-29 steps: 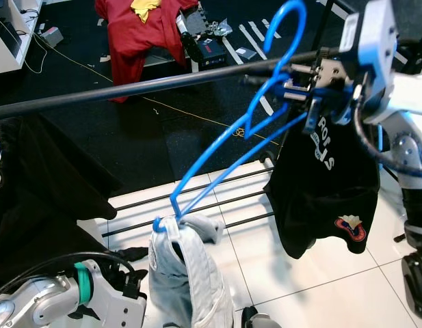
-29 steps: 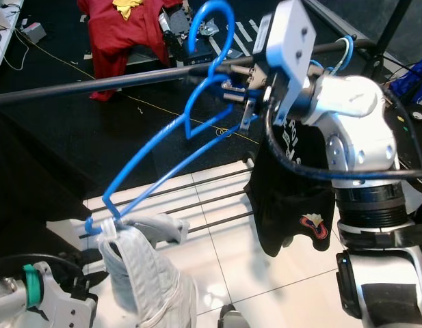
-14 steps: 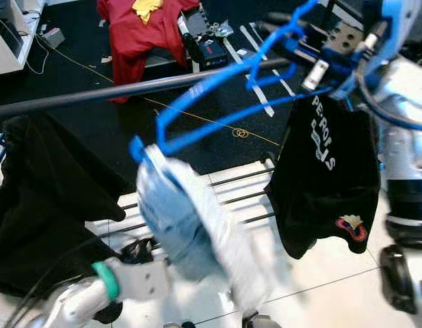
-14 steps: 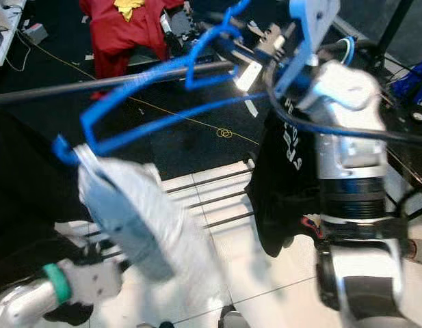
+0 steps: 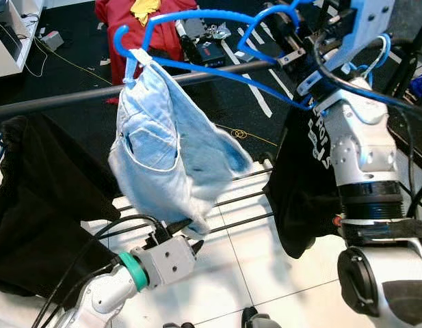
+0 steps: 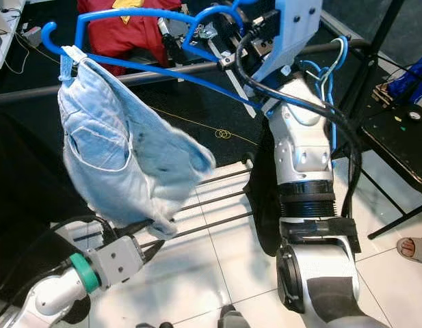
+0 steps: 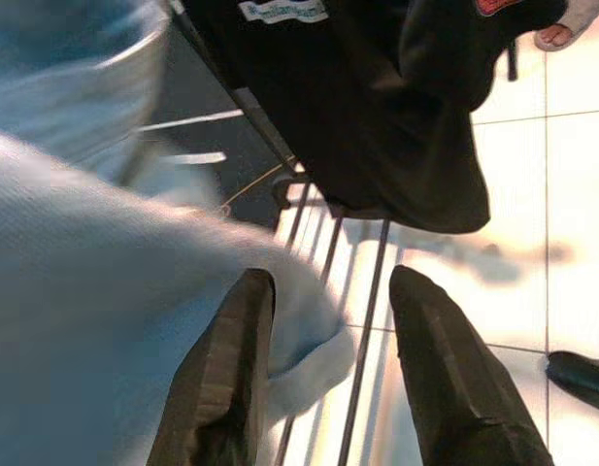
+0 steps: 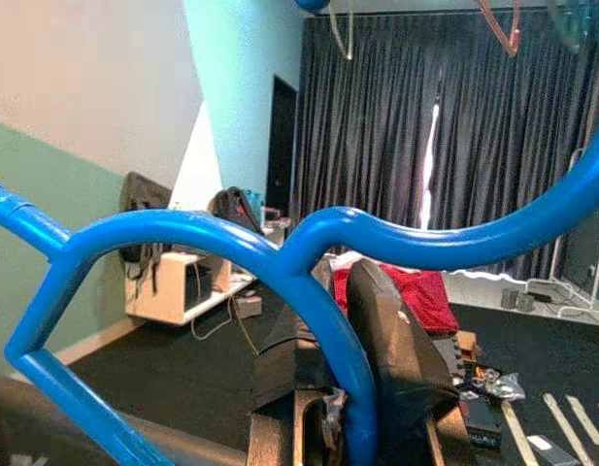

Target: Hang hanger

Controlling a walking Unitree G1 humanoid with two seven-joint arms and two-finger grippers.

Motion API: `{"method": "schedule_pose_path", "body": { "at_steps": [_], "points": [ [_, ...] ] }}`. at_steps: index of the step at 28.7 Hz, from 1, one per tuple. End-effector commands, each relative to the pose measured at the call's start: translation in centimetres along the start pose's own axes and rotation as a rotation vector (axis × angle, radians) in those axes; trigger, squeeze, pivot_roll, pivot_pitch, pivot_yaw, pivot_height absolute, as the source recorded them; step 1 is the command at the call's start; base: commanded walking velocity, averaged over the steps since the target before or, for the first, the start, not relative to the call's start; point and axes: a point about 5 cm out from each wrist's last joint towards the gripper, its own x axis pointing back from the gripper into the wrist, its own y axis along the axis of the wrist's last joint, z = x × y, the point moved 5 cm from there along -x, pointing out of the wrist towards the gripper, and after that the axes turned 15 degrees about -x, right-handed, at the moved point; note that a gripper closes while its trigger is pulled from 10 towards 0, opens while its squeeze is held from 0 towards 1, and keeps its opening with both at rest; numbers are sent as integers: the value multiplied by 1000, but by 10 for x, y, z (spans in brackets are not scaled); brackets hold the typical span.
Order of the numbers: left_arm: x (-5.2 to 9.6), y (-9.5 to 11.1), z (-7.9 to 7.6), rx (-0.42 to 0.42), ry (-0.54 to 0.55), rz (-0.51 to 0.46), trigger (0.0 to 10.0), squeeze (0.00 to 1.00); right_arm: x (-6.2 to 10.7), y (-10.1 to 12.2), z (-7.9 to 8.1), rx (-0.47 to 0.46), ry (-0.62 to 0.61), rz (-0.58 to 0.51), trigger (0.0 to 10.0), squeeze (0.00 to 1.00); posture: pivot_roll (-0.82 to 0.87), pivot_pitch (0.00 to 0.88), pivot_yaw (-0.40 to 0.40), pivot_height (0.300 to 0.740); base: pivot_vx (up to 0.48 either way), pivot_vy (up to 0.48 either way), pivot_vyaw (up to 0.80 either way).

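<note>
**Inspector:** Which step is in hand?

**Assessor:** The carry to the rail. The right gripper (image 8: 352, 388) holds the blue plastic hanger (image 5: 197, 65) at about one o'clock in the head view, level with the long dark metal rail (image 5: 74, 99). Pale blue denim shorts (image 5: 166, 157) hang by a loop from the hanger's far tip at eleven o'clock. I judge the hook not yet over the rail; whether it touches the bar cannot be told.

**Inspector:** The next move?

**Assessor:** In my judgement, bring the hook over the bar and lower it until it seats, in the gap between the black garment at nine o'clock (image 5: 40, 198) and the black printed T-shirt (image 5: 303, 198) at three o'clock.

**Inspector:** State of the pincers?

**Assessor:** In the right wrist view the two black fingers (image 8: 391, 340) are clamped on the hanger's tube, near the bend below its hook. The left gripper (image 7: 323, 379) sits low, at seven o'clock, fingers parted and gripping nothing; one finger (image 7: 221, 379) lies against the hem of the shorts.

**Inspector:** Hazards?

**Assessor:** The load hangs from one end, so the hanger will likely tip on release.
</note>
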Motion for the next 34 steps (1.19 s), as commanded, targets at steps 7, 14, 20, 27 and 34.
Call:
{"method": "schedule_pose_path", "body": {
  "at_steps": [7,14,20,27,34],
  "points": [
    [-32,11,8,-74,55,35,10000,0,-10,-2,13,-12,-12,-31,10000,0,-161,150,92,740,0,0,0],
    [-25,31,45,-167,183,57,10000,0,-13,-11,11,13,-43,-12,10000,0,-158,145,84,740,0,0,0],
    [-30,16,36,-241,159,136,10000,0,-16,-9,13,-6,-43,-27,10000,0,-151,143,78,740,0,0,0],
    [-32,-8,7,-255,54,200,10000,0,-20,0,13,-11,-34,-54,10000,0,-168,138,88,740,0,0,0],
    [-38,-1,6,-199,73,208,10000,0,-22,7,11,10,-36,-70,10000,0,-172,141,90,740,0,0,0]
  ]
}}
